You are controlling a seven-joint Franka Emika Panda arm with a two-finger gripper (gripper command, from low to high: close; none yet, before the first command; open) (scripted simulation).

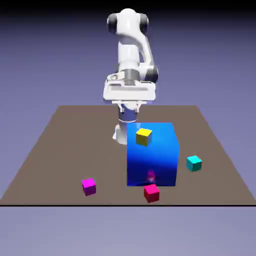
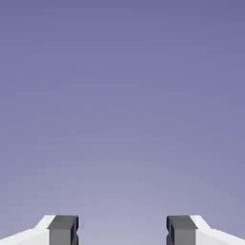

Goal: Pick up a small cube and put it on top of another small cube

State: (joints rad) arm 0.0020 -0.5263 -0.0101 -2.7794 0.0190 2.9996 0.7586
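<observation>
While the white arm (image 1: 128, 47) rises over the far part of the brown table (image 1: 75, 150), its gripper (image 1: 129, 106) hangs in the air, fingers apart with a wide gap and nothing between them. The hand view shows the two grey fingertips (image 2: 63, 229) well separated — only the blue-violet backdrop (image 2: 122, 105) fills the space beyond.

The large blue block (image 1: 151, 160) stands right of the middle in the exterior view. A yellow cube (image 1: 144, 137) shows against the block's upper part; whether it rests on top is hard to tell. Near the table's front edge lies a red cube (image 1: 151, 193), just in front of the block, with a reddish patch on the block's face above it. A magenta cube (image 1: 89, 186) sits toward the exterior view's left, apart from the block, and a cyan cube (image 1: 194, 163) sits on the table toward the exterior view's right — near the block but not touching it.
</observation>
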